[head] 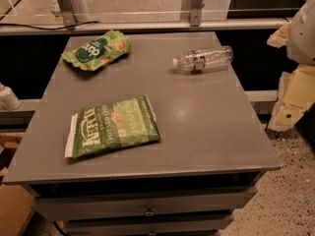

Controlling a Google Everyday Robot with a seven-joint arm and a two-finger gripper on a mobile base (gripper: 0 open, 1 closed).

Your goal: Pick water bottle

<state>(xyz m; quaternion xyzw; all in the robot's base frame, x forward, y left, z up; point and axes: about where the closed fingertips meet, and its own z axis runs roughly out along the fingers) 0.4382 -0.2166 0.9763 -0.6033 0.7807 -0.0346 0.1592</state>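
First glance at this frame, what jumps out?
Two green chip bags on the grey table: the large Kettle bag lying flat front left, and the smaller bag at the far left corner. The water bottle lies on its side far right, cap pointing left. The gripper is beyond the table's right edge, apart from the bottle.

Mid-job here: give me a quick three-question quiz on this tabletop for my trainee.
1. True or false: the water bottle stands upright on the table.
2. Which thing lies nearest the table's front edge?
3. Where is the gripper? A) over the bottle B) off the table's right side C) touching the bottle's cap

Key: 1. False, it lies on its side. 2. The large green chip bag. 3. B.
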